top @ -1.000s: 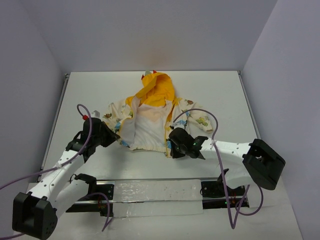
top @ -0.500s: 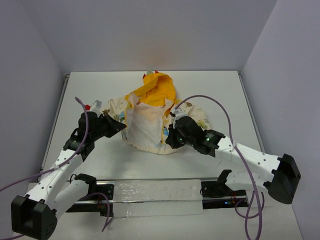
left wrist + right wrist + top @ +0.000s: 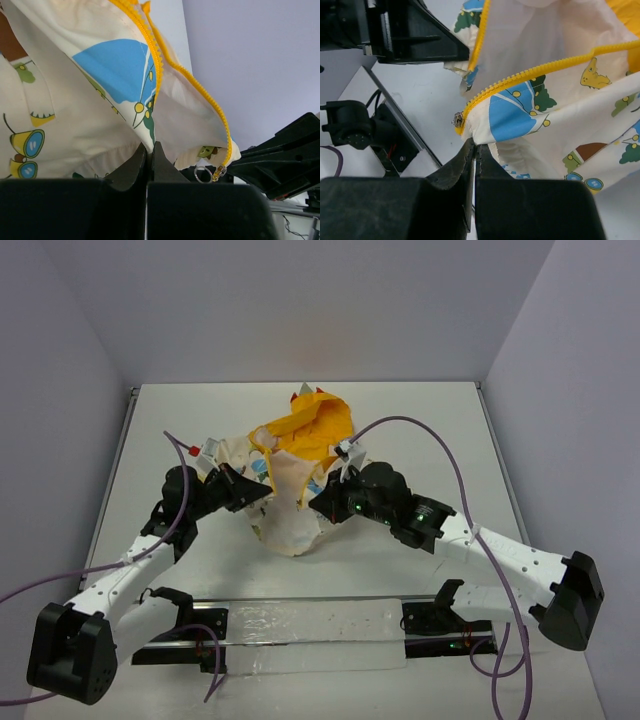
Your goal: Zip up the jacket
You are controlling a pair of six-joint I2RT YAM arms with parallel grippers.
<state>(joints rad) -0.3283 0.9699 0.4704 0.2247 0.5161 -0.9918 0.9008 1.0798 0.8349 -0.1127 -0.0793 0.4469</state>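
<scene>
The jacket [image 3: 297, 465], cream with cartoon prints and a yellow-orange hood at the back, is held up off the table between both grippers. My left gripper [image 3: 262, 493] is shut on the jacket's left front edge [image 3: 150, 144]. The yellow zipper teeth [image 3: 197, 85] run down to a slider with a metal ring [image 3: 216, 173], hanging free to the right of the jaws. My right gripper [image 3: 320, 502] is shut on the bottom hem of the other front edge [image 3: 475, 146], just below that side's metal zipper end [image 3: 456, 120]. The two zipper sides are apart.
A clear plastic sheet [image 3: 310, 632] lies along the near table edge between the arm bases. Purple cables [image 3: 440, 455] loop over both arms. Walls close in the white table [image 3: 420, 420] at the back and sides. The left gripper's body [image 3: 415, 32] shows in the right wrist view.
</scene>
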